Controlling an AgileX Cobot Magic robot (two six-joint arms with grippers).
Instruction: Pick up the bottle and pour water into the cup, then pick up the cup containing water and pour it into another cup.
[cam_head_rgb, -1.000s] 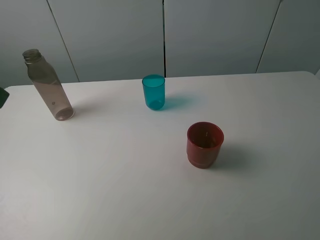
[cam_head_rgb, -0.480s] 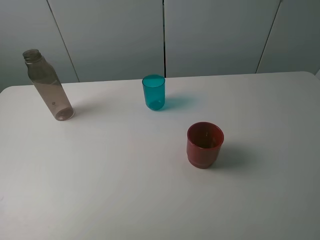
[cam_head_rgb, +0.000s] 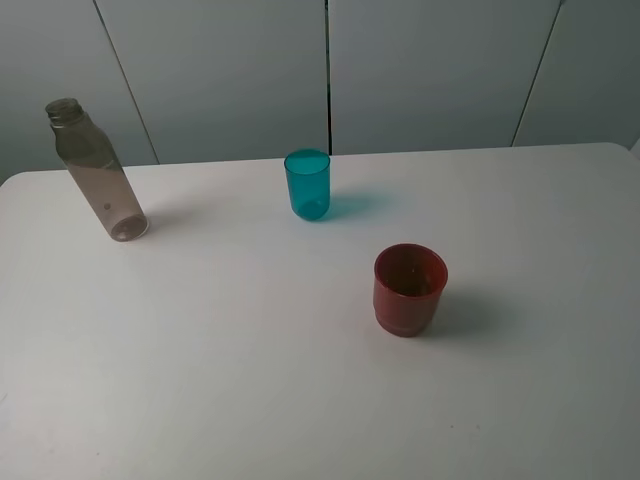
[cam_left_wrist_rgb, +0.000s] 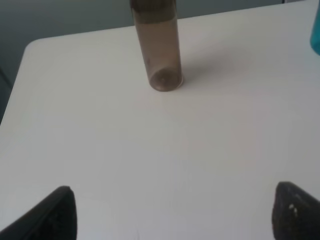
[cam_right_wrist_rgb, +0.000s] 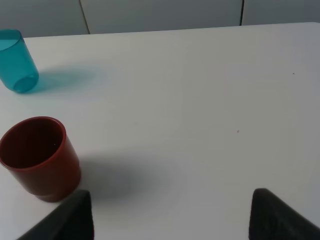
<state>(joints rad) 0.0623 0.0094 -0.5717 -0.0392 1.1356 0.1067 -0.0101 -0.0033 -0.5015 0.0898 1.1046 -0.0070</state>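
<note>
One bottle (cam_head_rgb: 95, 172) stands upright near the far left corner of the white bench (cam_head_rgb: 250, 380), uncapped, smoky grey-brown and see-through. No label or writing shows on it in any view. One teal cup (cam_head_rgb: 307, 184) stands upright close to the far edge, about midway along it and well apart from the bottle. One red-brown cup (cam_head_rgb: 409, 289), wider and squatter, stands upright nearer the middle of the bench, toward the right and closer to the near edge than the teal one. Neither cup carries a brand or print that can be read. Whether any of the three vessels holds water cannot be told.

In the left wrist view the left pincer (cam_left_wrist_rgb: 172, 212) is spread wide with nothing between its dark fingertips (cam_left_wrist_rgb: 55, 215); the bottle (cam_left_wrist_rgb: 157, 47) stands well ahead of it. The right pincer (cam_right_wrist_rgb: 170, 215) is likewise spread and empty, with the red-brown cup (cam_right_wrist_rgb: 40, 157) just beside one fingertip (cam_right_wrist_rgb: 67, 217) and the teal cup (cam_right_wrist_rgb: 16, 61) farther off.
</note>
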